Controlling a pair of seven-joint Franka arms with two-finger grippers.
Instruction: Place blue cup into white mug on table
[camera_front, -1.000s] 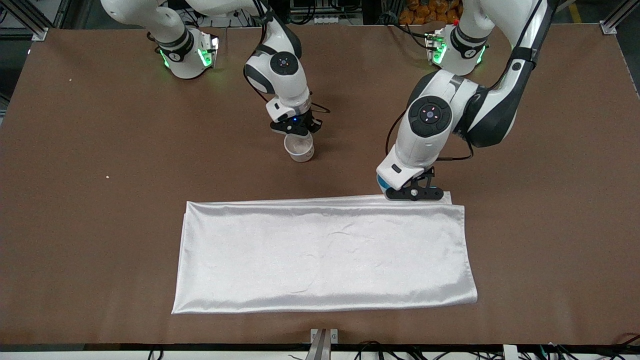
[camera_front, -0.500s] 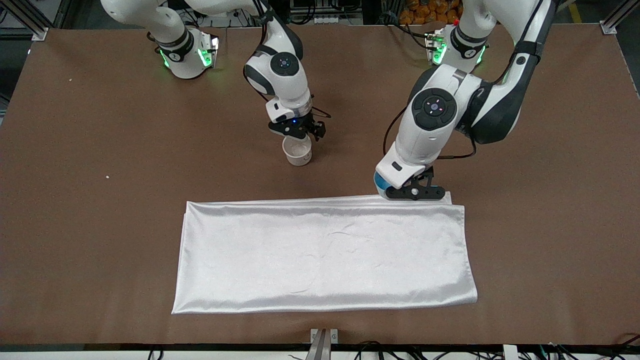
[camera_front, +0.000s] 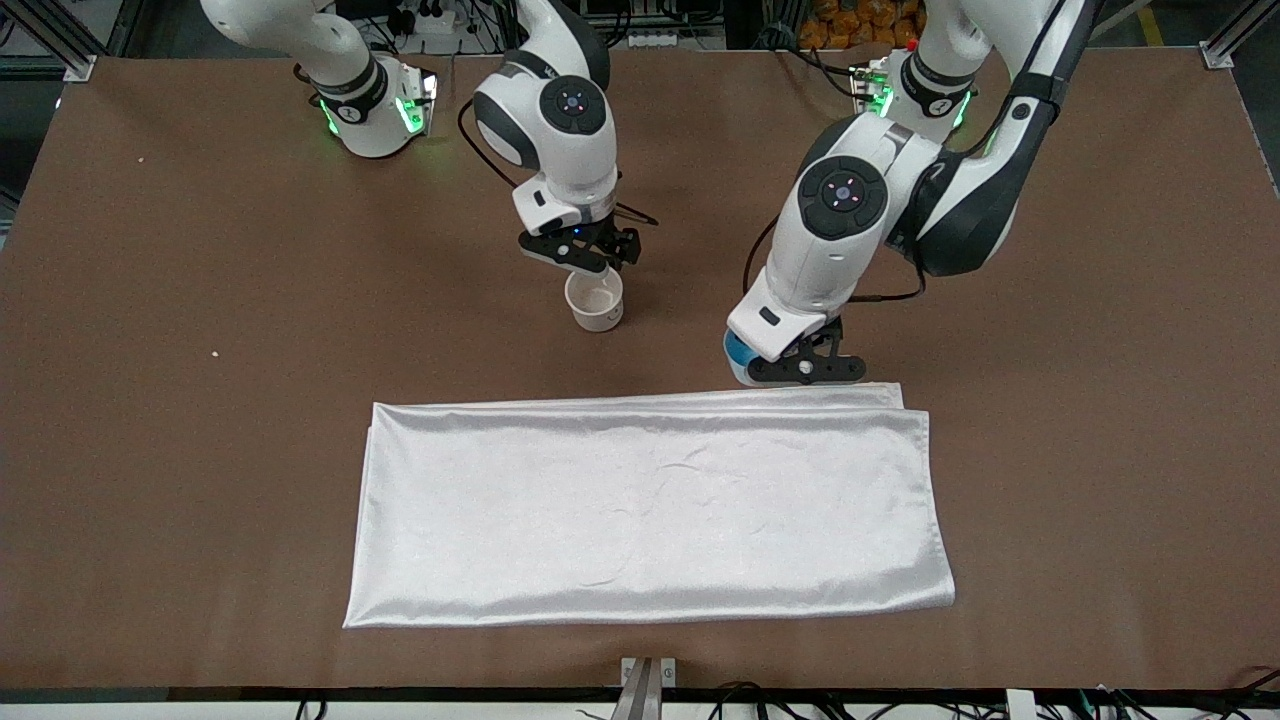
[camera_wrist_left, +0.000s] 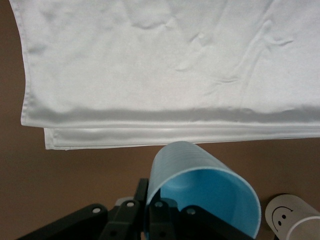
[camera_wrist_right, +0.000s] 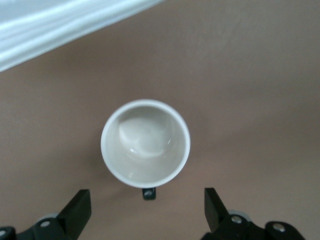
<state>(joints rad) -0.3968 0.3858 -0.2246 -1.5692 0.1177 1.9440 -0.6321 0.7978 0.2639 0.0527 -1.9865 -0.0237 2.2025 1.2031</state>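
The white mug (camera_front: 594, 300) stands upright on the brown table (camera_front: 200, 450), below my right gripper. In the right wrist view the mug (camera_wrist_right: 145, 142) shows its off-white inside and small black handle (camera_wrist_right: 148, 193). My right gripper (camera_front: 583, 262) hangs open and empty just above it, its fingers (camera_wrist_right: 77, 210) wide apart on either side of the handle. My left gripper (camera_front: 765, 366) is shut on the wall of the blue cup (camera_front: 738, 357), held tilted well above the table at the cloth's edge. In the left wrist view the blue cup (camera_wrist_left: 200, 185) is pinched by its rim, and the mug (camera_wrist_left: 292, 217) shows beside it.
A shiny white cloth (camera_front: 650, 510) lies folded flat on the table, nearer the front camera than the mug; it also shows in the left wrist view (camera_wrist_left: 170, 65). Bare brown table surrounds the mug.
My right gripper has let go of the mug and risen, fingers spread. My left gripper has carried the blue cup off the cloth's edge, toward the mug.
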